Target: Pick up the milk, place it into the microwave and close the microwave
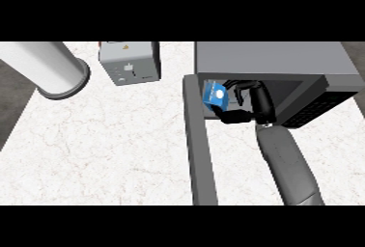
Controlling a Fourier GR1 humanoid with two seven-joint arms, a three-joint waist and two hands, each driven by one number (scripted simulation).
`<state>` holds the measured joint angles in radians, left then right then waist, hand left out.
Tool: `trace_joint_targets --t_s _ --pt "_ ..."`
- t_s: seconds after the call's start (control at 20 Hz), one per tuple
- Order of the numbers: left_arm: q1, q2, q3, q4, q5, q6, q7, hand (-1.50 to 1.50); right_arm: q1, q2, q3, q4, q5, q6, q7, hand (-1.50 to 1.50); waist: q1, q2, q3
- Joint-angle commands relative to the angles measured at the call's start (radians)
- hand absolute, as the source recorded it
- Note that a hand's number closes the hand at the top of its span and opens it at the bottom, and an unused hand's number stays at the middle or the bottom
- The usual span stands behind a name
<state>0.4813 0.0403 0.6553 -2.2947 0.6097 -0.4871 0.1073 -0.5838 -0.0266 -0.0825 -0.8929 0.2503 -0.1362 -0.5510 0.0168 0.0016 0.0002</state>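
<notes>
we see right hand [246,103] inside microwave [274,60], fingers curled round milk [217,93]. milk just left of palm, tilted, long axis slanting; which end is top unclear. door [200,144] open left of forearm.

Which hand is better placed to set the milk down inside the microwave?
The right hand: its fingers are curled round the milk, already at the microwave opening beside the open door. The left hand is out of view.
</notes>
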Motion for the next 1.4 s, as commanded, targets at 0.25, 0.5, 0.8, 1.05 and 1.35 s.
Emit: trace_joint_targets --t_s 0.25,0.5,0.8,1.05,1.35 --pt "-0.005 -0.026 -0.011 -0.030 0.004 -0.017 0.016 -1.50 -0.308 -0.035 -0.062 0.379 0.102 -0.190 0.026 1.50 0.031 0.012 0.001" --pt "-0.056 0.010 -0.002 0.037 -0.028 -0.028 0.004 -1.50 -0.369 -0.063 -0.087 0.524 0.132 -0.275 -0.023 1.50 0.041 0.020 0.001" --pt "-0.083 0.038 0.007 0.045 -0.003 -0.022 0.014 -1.50 -0.472 -0.138 -0.119 0.619 0.143 -0.325 0.004 1.50 0.063 0.031 0.002" --pt "-0.066 0.021 -0.012 0.084 0.000 -0.068 -0.002 -1.50 -0.478 -0.151 -0.111 0.639 0.182 -0.496 -0.051 1.50 0.101 0.044 0.001" --pt "-0.146 0.055 -0.037 0.098 -0.023 -0.032 0.023 -1.50 -0.507 -0.194 -0.092 0.700 0.224 -0.558 -0.065 1.50 0.094 0.057 0.003"
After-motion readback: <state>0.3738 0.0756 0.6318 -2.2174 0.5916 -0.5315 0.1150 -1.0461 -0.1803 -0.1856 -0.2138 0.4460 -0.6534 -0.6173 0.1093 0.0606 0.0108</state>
